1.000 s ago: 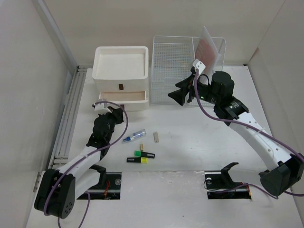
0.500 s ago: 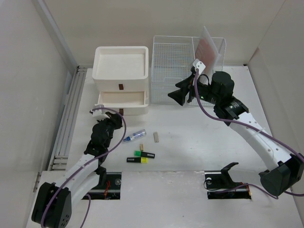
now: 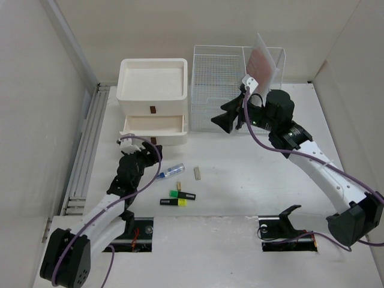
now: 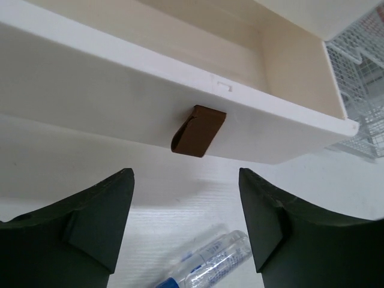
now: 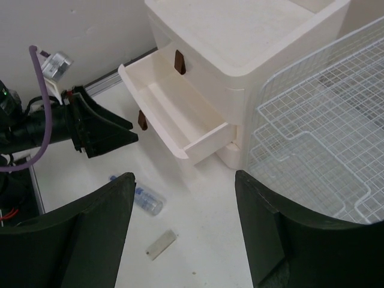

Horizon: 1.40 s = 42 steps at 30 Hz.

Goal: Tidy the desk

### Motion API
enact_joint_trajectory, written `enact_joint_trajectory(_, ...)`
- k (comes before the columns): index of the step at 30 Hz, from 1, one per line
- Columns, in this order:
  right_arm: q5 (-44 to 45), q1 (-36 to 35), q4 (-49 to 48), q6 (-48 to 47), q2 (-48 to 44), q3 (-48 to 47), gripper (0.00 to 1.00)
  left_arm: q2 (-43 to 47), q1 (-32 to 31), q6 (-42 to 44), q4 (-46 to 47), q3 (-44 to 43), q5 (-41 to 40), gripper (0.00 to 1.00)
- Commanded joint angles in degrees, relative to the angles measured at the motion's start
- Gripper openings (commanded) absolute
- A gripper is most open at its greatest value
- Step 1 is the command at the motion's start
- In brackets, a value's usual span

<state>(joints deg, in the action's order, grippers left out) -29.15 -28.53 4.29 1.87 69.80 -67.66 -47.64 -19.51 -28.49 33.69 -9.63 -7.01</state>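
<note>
The top camera looks down from above and behind the arm bases, taking in the whole desk (image 3: 240, 180) up to the far wall. Left wrist: low and very close, facing the open drawer (image 4: 120, 90) and its brown tab (image 4: 199, 130). Right wrist looks down from farther off, past the wire basket (image 5: 324, 114) — all three views share that drawer and the clear bottle (image 4: 210, 264) before it.

A white three-drawer box (image 3: 153, 90) with one drawer (image 3: 153, 124) pulled open stands beside a wire basket (image 3: 219, 78), near a blue-capped bottle (image 3: 169, 171), a green highlighter (image 3: 182, 194), a yellow highlighter (image 3: 174, 202) and a small flat strip (image 3: 197, 173).
</note>
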Motion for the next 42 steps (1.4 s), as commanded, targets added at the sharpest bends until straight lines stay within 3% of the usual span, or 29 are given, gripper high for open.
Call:
enact_joint_trajectory(1,-3.36,0.32,-3.33,-1.95,-0.1,0.33,0.73,4.91,-0.27,-1.38,-0.19,-0.74,2.0,0.69)
enact_joint_trajectory(4,-11.0,0.32,-3.33,-9.06,-0.1,1.12,0.79,11.41,-0.8,-3.85,-4.06,-0.74,2.61,0.78)
enact_joint_trajectory(9,-23.83,0.32,-1.32,-18.9,1.91,2.53,0.81,22.31,-3.43,-8.68,-15.4,-2.23,2.61,0.83)
enact_joint_trajectory(12,-28.33,-1.6,3.77,-29.52,4.29,3.15,0.81,27.15,-3.43,-12.54,-18.47,-3.9,3.84,0.84)
enact_joint_trajectory(13,-27.03,-2.92,7.18,-35.73,4.29,3.15,0.81,28.38,-3.43,-13.08,-19.53,-6.08,3.84,0.86)
enact_joint_trajectory(17,-17.8,-10.83,10.03,-43.78,8.84,3.67,0.81,29.7,-3.43,-11.16,-26.03,-14.43,5.68,0.88)
enact_joint_trajectory(21,-9.9,-16.11,10.03,-44.41,14.74,2.54,0.76,29.71,-3.43,-4.33,-34.38,-25.68,6.38,0.92)
enact_joint_trajectory(24,-6.37,-19.53,10.55,-44.41,19.56,0.52,0.72,29.71,-3.43,1.05,-41.15,-31.58,1.93,0.97)
enact_joint_trajectory(31,3.56,-24.55,11.09,-43.79,29.06,-5.02,0.64,38.21,-3.43,9.51,-44.94,-29.22,-7.23,1.0)
enact_joint_trajectory(37,6.73,-26.4,14.24,-43.18,36.45,-12.66,0.57,41.48,-3.43,10.82,-44.15,-28.6,-5.75,1.0)
enact_joint_trajectory(42,8.75,-27.53,14.07,-43.18,39.97,-13.2,0.55,43.51,-3.43,10.3,-44.68,-28.6,-5.74,1.0)
